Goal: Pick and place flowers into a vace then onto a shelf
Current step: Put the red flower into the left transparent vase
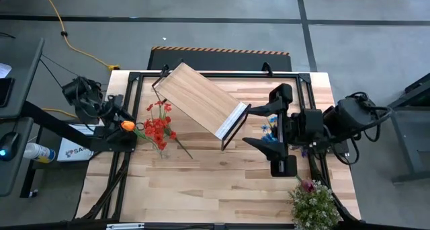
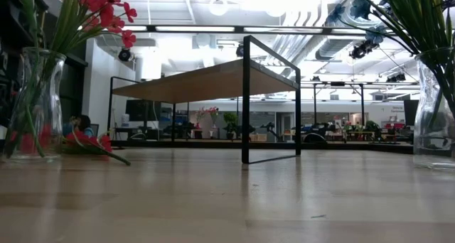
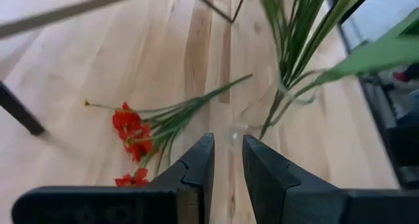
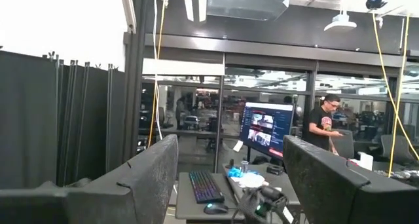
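Flowers (image 1: 158,128) lie on wood table (image 1: 222,183) beside shelf (image 1: 201,99)

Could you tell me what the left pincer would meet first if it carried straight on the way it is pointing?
Probably the green stems of the vase just ahead of the left pincer, though depth is unclear.

Two matte black jointed arms, blocky housings showing along each, black cables looping at the bases, left end effector (image 3: 228,168) and right end effector (image 4: 229,178) each showing two thick, wedge-shaped dark fingers
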Robot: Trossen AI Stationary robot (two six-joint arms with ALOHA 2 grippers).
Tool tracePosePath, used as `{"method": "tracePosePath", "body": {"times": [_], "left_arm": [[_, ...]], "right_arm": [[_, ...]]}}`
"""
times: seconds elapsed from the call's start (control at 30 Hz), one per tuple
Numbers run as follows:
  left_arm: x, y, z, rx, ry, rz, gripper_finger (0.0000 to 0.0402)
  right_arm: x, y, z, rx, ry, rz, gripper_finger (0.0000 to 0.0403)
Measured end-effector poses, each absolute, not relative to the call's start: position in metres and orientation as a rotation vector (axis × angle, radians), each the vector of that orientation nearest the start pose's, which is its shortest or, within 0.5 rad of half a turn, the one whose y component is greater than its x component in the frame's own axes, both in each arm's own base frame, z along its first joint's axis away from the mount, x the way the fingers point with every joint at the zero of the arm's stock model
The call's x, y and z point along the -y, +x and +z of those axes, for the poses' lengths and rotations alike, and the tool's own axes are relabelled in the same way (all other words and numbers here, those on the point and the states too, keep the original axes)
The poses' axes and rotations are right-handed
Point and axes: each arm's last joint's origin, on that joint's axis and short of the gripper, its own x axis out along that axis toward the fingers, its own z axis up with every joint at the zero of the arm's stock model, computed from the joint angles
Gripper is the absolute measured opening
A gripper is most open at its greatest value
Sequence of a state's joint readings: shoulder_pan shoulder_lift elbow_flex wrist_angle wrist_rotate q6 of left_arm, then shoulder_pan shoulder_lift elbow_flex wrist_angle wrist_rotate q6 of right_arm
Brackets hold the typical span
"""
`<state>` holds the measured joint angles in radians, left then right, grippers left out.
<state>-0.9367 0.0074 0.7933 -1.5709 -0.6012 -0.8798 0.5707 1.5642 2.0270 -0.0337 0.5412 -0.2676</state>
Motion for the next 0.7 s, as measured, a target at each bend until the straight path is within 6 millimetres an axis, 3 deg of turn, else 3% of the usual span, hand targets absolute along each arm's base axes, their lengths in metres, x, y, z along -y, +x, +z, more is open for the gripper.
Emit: {"method": "tracePosePath", "body": {"times": [0.13, 0.4, 0.7], "left_arm": [[-0.043, -0.012, 0.248, -0.679, -0.277, -0.038, 0.0112], [-0.043, -0.012, 0.249, -0.667, -0.284, -0.021, 0.0112], [-0.059, -0.022, 0.272, -0.573, -0.388, -0.025, 0.0112]], "right_arm": [[-0.141, 0.259, 0.57, 0.371, -0.039, -0.039, 0.0265], [-0.136, 0.262, 0.57, 0.372, -0.043, -0.061, 0.0265], [-0.136, 0.264, 0.566, 0.327, -0.032, -0.062, 0.0265]]}}
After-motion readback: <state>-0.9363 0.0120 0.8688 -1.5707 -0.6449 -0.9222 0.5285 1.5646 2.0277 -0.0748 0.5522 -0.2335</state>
